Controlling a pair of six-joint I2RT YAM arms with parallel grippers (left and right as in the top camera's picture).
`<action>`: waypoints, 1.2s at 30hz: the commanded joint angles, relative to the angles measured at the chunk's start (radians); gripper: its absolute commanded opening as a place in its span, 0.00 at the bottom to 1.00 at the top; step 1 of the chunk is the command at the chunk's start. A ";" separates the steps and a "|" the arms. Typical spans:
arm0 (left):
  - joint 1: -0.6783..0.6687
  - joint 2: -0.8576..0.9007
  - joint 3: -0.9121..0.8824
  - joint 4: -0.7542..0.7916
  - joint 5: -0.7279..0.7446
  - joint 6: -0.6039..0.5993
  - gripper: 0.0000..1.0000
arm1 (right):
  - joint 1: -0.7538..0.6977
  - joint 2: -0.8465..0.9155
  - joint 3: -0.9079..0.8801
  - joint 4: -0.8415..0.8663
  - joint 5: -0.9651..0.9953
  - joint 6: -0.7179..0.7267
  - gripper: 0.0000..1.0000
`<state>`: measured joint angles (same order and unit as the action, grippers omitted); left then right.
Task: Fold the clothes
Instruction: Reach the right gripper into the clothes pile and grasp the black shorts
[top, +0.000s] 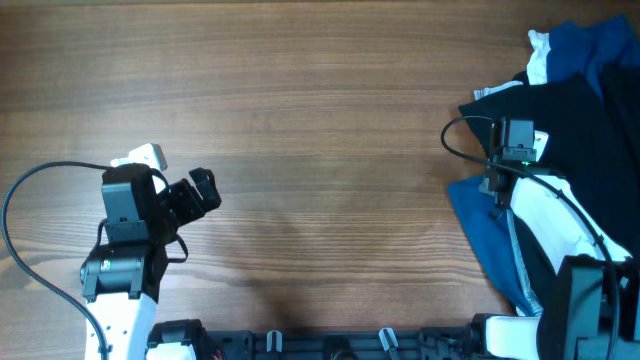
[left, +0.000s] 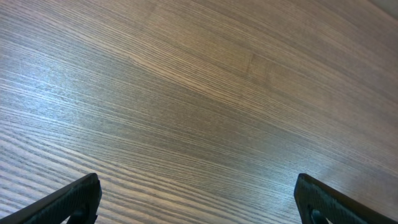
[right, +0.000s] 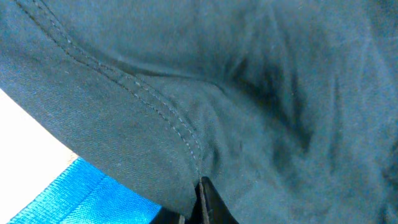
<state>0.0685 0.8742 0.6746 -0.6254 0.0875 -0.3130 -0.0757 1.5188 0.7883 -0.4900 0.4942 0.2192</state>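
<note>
Clothes (top: 590, 120) lie heaped, unfolded, at the table's (top: 320, 100) right edge. Right claw (right: 203, 198) pinches the black garment (right: 249, 93), which next needs dragging left to spread out; left claw (left: 196, 190) hangs open.

We see a brown wooden table (left: 199, 81) with fine straight grain, smooth and matt, with a soft pale sheen where light strikes it. The plain black cloth garment (right: 261, 87) looks like a fine matt knit, soft and creased, with a line of stitching along its hem. The bright blue cloth (right: 74, 199) beside it shows a ribbed weave with a slight lustre. The left gripper (left: 198, 200) has fingers (left: 69, 200) of matt black plastic, finely ridged. The white arm shell (top: 548, 215) is smooth plastic.
</note>
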 joint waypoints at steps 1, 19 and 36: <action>0.006 0.003 0.019 0.003 0.012 -0.010 1.00 | -0.007 -0.056 0.033 -0.001 -0.027 -0.026 0.05; 0.006 0.003 0.019 0.004 0.012 -0.010 1.00 | -0.007 -0.135 0.007 -0.060 -0.247 -0.040 0.54; 0.006 0.003 0.019 0.003 0.012 -0.010 1.00 | -0.009 -0.021 0.004 0.018 -0.068 -0.033 0.13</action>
<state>0.0685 0.8742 0.6746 -0.6254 0.0875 -0.3130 -0.0788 1.4876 0.7948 -0.4767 0.3809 0.1860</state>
